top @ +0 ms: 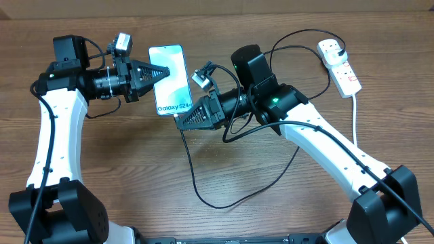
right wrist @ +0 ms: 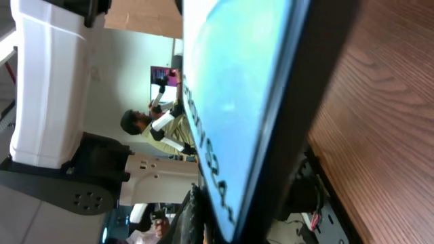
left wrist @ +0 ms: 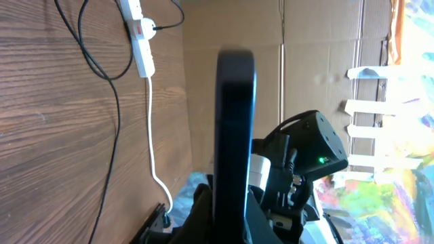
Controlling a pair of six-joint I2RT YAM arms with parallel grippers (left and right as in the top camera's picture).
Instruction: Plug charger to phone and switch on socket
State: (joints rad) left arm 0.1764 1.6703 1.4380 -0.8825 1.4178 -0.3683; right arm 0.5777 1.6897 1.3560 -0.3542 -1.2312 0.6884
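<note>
Now, left gripper (top: 163, 72) clamped on phone (top: 173, 89), right gripper (top: 181, 123) closed on charger (top: 186, 152).

I see the phone (left wrist: 235, 135) edge-on and upright in mid-frame; beyond it on the wooden counter (left wrist: 47, 156) lies the socket (left wrist: 140, 37), the black charger (left wrist: 118, 115) plugged into it, its white cord (left wrist: 150, 129) trailing down the frame

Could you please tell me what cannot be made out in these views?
- Overhead: the connector tip of the charger is hidden under the right pincer at the lower end of the phone; seated or not, unclear.
- Overhead: the switches on the socket are too small to read.
- Left wrist: the blurred phone edge blocks the middle.
- Right wrist: the blurred phone blocks the middle; its port is unseen.
</note>
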